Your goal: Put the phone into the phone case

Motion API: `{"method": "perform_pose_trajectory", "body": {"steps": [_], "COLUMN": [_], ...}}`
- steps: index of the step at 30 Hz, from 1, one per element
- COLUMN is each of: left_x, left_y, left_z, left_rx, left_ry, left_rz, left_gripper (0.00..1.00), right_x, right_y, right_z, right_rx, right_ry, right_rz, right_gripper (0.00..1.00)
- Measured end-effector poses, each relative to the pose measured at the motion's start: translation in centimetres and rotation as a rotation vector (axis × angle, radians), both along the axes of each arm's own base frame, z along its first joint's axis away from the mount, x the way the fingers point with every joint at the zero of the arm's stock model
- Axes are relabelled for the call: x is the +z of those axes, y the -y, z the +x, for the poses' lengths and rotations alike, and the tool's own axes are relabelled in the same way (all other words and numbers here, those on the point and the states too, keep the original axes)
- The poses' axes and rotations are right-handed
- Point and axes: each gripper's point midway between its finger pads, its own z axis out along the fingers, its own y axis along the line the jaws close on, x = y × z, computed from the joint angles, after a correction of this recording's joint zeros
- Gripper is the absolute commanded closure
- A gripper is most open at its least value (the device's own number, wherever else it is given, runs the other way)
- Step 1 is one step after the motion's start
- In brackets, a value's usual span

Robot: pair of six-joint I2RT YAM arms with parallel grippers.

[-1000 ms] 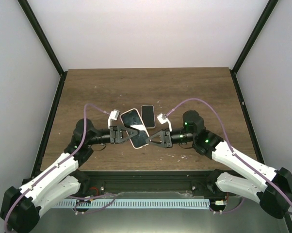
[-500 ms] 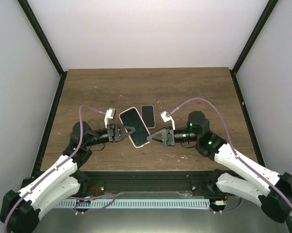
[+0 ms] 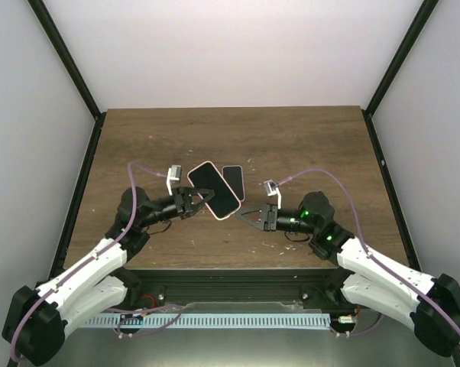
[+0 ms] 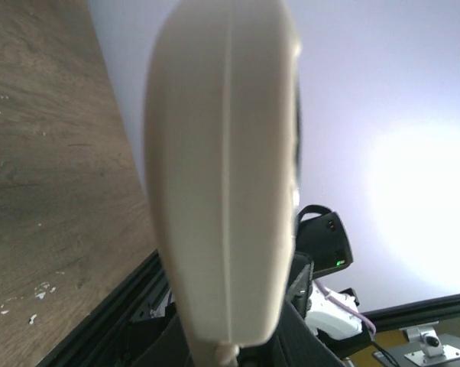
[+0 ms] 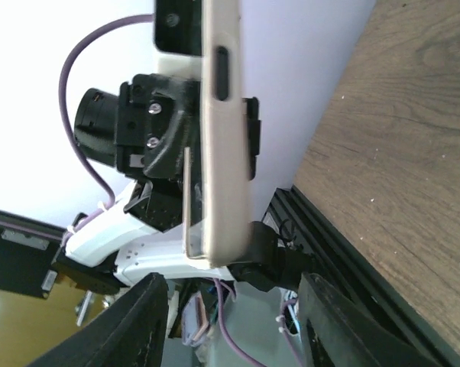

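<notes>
The left gripper is clamped shut on the middle of a long side of the cream phone case, lifted off the wooden table with its dark face up. Just beyond it lies another black phone, flat on the table. The right gripper hangs nearby, jaws apart and empty. A good next step would likely be for the left to hold the case steady while the right presses the phone already in it fully into place. No brand or writing is legible.
</notes>
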Motion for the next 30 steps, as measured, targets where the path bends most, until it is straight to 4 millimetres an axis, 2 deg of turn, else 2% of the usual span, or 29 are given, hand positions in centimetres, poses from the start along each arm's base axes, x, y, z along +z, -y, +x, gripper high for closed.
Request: {"method": "perform_pose_trajectory", "body": {"steps": [4,16,18,21,30], "left_x": [0.6,1.2,1.2,1.3,1.8], "left_y": [0.0,0.1,0.0,-0.1,-0.4], "left_z": [0.4,0.6,0.7,0.8,0.9], "left_rx": [0.013,0.017,0.02,0.024,0.033], "left_ry": [0.009,-0.005,-0.009,-0.02,-0.054], "left_rz": [-0.027,-0.059,-0.064,-0.073,-0.131], "left_gripper": [0.99,0.99,0.99,0.99,0.99], "right_x": [-0.5,1.3,1.4,1.6,2.8], "right_y": [-0.1,-0.5,-0.6,-0.8,-1.1], "right_z": [0.6,1.6,1.6,1.6,1.6], "right_rx": [-0.032,-0.071,-0.068,-0.063,-0.067], "right_ry": [-0.061,-0.079,-0.076,-0.067,0.005], "right_rz": [0.027,0.116,0.122,0.134,0.175], "right_gripper": [0.65,0.77,0.8,0.89,0.98]}}
